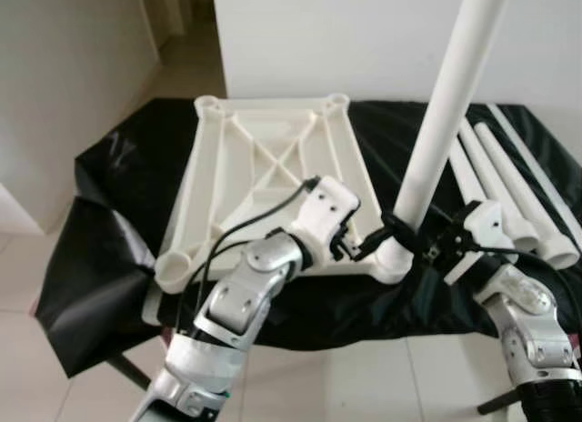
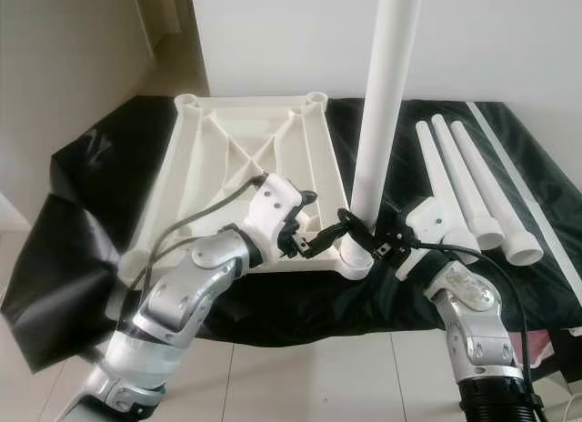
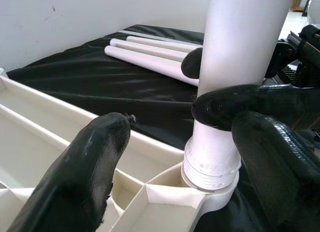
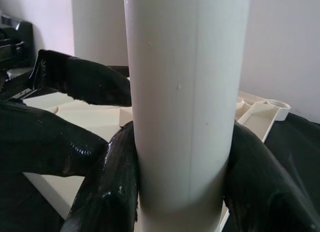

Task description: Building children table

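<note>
The white table top [image 1: 264, 149] lies upside down on a black cloth. One white leg [image 1: 446, 104] stands upright in the near right corner socket [image 1: 393, 263]. My right gripper [image 1: 406, 233] is shut on this leg just above the socket, and its fingers [image 4: 110, 187] press both sides of the tube [image 4: 185, 92]. My left gripper [image 1: 350, 246] is open at the table top's near edge, right beside the leg. Its fingers [image 3: 90, 167] stand apart on either side of the socket and the leg's threaded base [image 3: 212, 159], holding nothing.
Three more white legs [image 1: 509, 185] lie side by side on the black cloth [image 1: 109, 222] to the right of the table top. The cloth hangs over the table's near and left edges. A white wall stands behind, with tiled floor below.
</note>
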